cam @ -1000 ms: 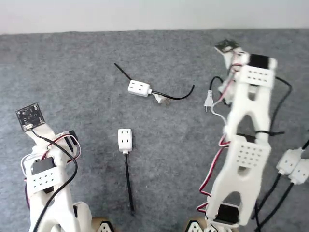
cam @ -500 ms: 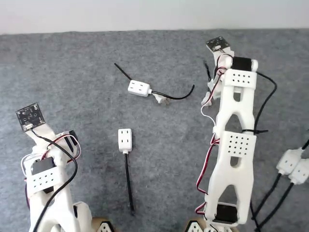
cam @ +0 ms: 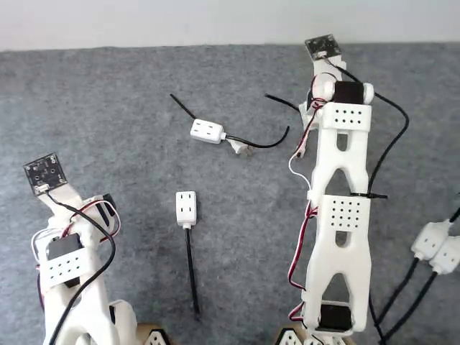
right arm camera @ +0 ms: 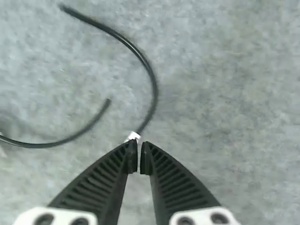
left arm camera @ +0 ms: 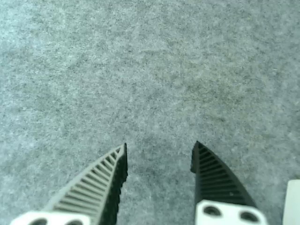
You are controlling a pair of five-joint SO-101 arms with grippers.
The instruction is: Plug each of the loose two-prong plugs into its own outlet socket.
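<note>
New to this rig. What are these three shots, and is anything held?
Two white robot arms, left and right, on a grey mat. The wide picture looks down from a fixed camera; the other two come from cameras on each arm's wrist. On the mat lie a far socket block and a near socket block. The left claw is open over bare mat. The right claw is shut on a plug trailing a black cord.

Grey felt mat (cam: 108, 108) meets a white wall (cam: 144, 21) behind.
</note>
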